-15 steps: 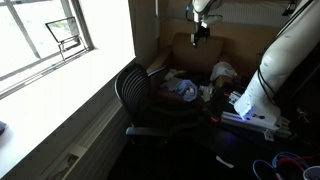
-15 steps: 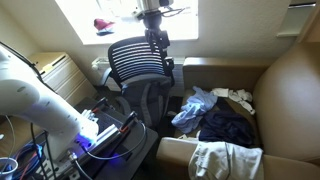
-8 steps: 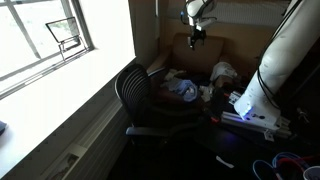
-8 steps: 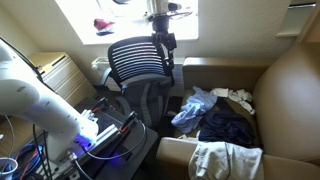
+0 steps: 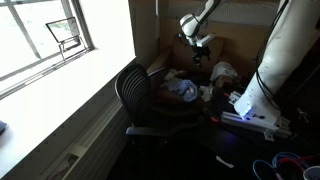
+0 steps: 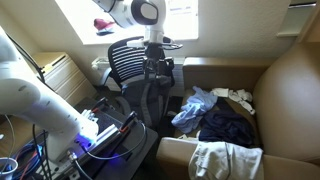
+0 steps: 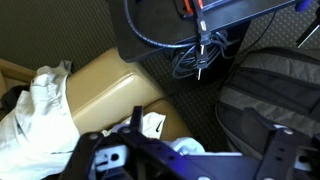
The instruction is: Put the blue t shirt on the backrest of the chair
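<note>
In an exterior view the camera stands back along the window wall, slightly raised, facing the room's far corner. The window (image 5: pixel 45 40) fills 9 to 11 o'clock, the chair (image 5: pixel 140 95) sits mid-frame, and the couch (image 5: pixel 235 52) lies far off toward 1 o'clock. In an exterior view the camera sits higher and nearer, facing the window (image 6: pixel 70 15) at 12 o'clock, with the chair (image 6: pixel 140 65) just above centre and the couch (image 6: pixel 290 70) at 3 o'clock. Both exterior views share the chair, the couch and the strewn clothes (image 6: pixel 225 125). The wrist view looks down at close range, with the couch arm (image 7: pixel 110 80) toward 9 o'clock and the chair toward 3 o'clock. These 2 things also appear in the wider views.
</note>
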Tool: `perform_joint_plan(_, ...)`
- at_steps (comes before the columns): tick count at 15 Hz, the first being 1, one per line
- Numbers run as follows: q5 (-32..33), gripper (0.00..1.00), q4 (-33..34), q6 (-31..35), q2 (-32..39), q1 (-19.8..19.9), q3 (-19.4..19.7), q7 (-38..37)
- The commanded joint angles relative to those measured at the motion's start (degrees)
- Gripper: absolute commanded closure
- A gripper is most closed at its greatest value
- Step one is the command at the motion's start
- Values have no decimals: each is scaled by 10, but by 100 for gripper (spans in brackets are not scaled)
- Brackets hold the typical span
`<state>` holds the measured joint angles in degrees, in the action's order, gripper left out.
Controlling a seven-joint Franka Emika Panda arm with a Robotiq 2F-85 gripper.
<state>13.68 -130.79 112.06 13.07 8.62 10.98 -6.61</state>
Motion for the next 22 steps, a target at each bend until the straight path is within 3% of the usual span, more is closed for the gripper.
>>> perform_joint_plan(1,0,0,1,-1,6,-2,-3,-5)
perform_joint_plan(4,-1,0,-10,22,-2,-1,-3,-7)
perform_joint_plan(12,-55,0,0,392,114,1,17,-108)
perform_joint_plan(13,-48,0,-13,334,79,-10,18,-85)
perform_joint_plan(15,-56,0,-8,382,109,-13,27,-97)
perform_joint_plan(19,-58,0,-4,399,118,-12,28,-99)
perform_joint_plan(22,-97,0,-5,494,145,3,16,-101)
